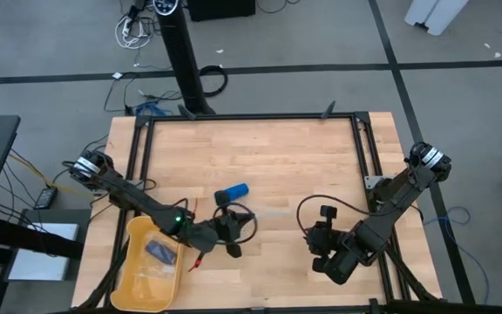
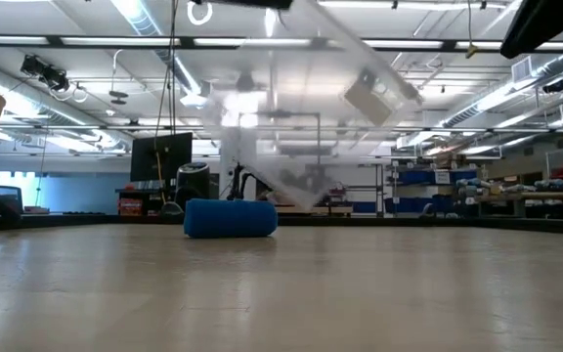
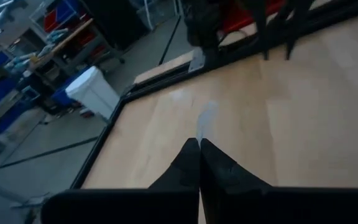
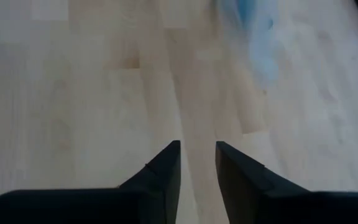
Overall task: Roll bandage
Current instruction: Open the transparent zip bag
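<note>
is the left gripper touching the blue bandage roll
Apart. The high view shows bare table between the left gripper and the rolled bandage; the low view shows the roll lying alone on the tabletop.

Left gripper [image 1: 230, 237] with fingers pressed together above the middle of the table; right gripper [image 1: 321, 237], fingers slightly parted, right of the table's middle.
</note>
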